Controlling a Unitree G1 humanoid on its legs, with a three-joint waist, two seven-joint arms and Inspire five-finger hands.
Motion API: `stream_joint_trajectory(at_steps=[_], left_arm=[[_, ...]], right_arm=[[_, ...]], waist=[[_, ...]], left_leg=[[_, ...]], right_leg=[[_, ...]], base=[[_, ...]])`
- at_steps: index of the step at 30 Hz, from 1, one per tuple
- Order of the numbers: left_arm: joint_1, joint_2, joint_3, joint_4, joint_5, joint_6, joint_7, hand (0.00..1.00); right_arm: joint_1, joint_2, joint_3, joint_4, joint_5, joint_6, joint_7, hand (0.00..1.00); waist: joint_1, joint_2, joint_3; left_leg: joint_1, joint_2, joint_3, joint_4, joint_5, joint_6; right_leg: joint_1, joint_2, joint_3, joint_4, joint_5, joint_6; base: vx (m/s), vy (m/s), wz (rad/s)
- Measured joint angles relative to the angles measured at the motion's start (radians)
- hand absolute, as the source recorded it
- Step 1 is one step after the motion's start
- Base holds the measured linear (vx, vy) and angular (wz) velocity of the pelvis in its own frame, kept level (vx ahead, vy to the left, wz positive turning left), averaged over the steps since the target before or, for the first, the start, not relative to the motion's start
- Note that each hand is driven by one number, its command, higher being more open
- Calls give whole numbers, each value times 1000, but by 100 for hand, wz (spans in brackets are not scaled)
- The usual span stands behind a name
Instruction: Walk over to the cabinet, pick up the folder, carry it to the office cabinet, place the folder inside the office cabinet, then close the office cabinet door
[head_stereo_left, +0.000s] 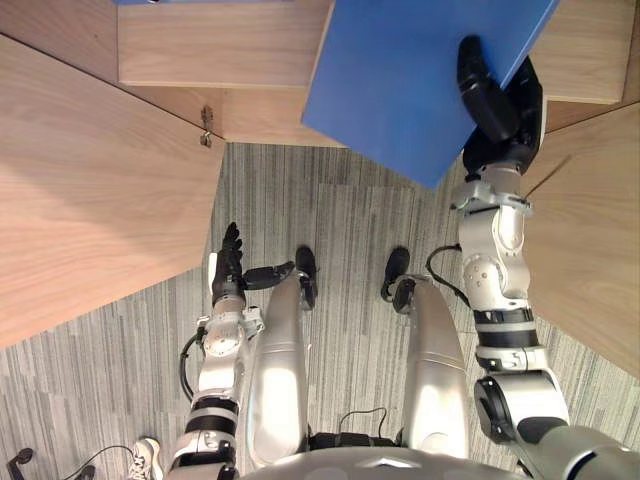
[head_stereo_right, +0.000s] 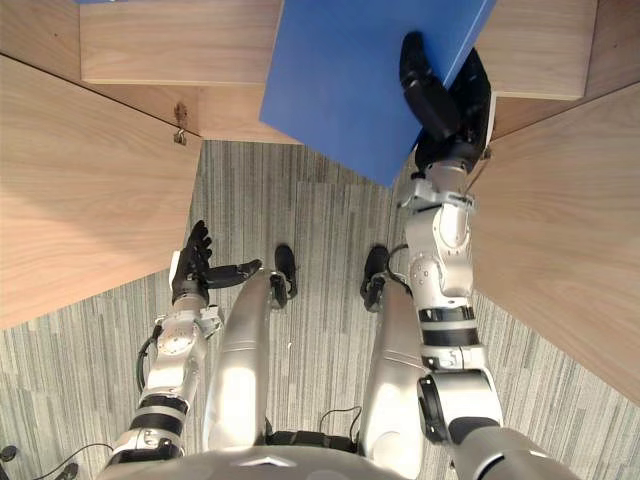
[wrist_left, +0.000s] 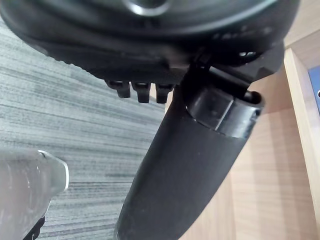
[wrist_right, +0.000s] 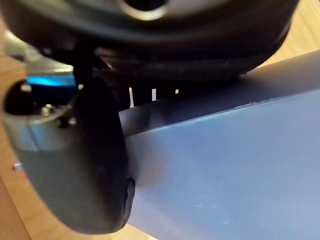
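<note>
**Blue folder held at the open cabinet**

A grey striped carpet covers the floor. In front stands a light wooden office cabinet, with its doors swung out to both sides. The blue folder is in the air at the cabinet's opening, tilted, with one corner pointing down over the carpet. The right hand grips it at one edge, the thumb on the upper face and the rest of the hand behind. I judge that this pinch keeps the flat folder steady for sliding it inside. The left hand is held out in front near the left door, fingers straight, holding nothing, probably kept free for the left door. No writing or label can be read on the folder's face.
</note>
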Motion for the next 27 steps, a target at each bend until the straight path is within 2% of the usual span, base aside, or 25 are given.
stream_joint_trajectory(at_steps=[4,11,22,23,27], left_arm=[[-16,-16,-1,0,-1,3,20,100],[-17,-37,-4,1,-2,15,56,100],[-18,-69,-31,6,-2,34,113,100],[-18,-71,-40,6,-2,34,117,100],[-20,-88,-48,6,-2,34,124,100]], right_arm=[[-89,12,-28,55,90,-1,-43,0],[-167,65,-74,94,200,-45,-165,0],[-262,114,-157,164,241,-89,-327,0],[-273,116,-159,173,249,-92,-342,100],[-299,143,-190,181,276,-103,-379,100]], waist=[[7,0,0],[12,0,0],[12,0,0],[12,0,0],[12,0,0]], left_leg=[[-4,-2,-8,0,3,-2],[-11,-15,-23,-16,18,-7],[-10,-29,-34,-58,43,-13],[-10,-29,-35,-61,44,-13],[-10,-30,-38,-72,48,-16]], right_leg=[[0,-2,-8,1,0,0],[0,-13,-23,-5,0,0],[1,-25,-40,-23,0,0],[1,-25,-41,-26,0,0],[4,-25,-46,-36,1,0]], base=[[2,9,4],[-10,13,8],[-1,9,6],[0,0,0],[10,12,2]])
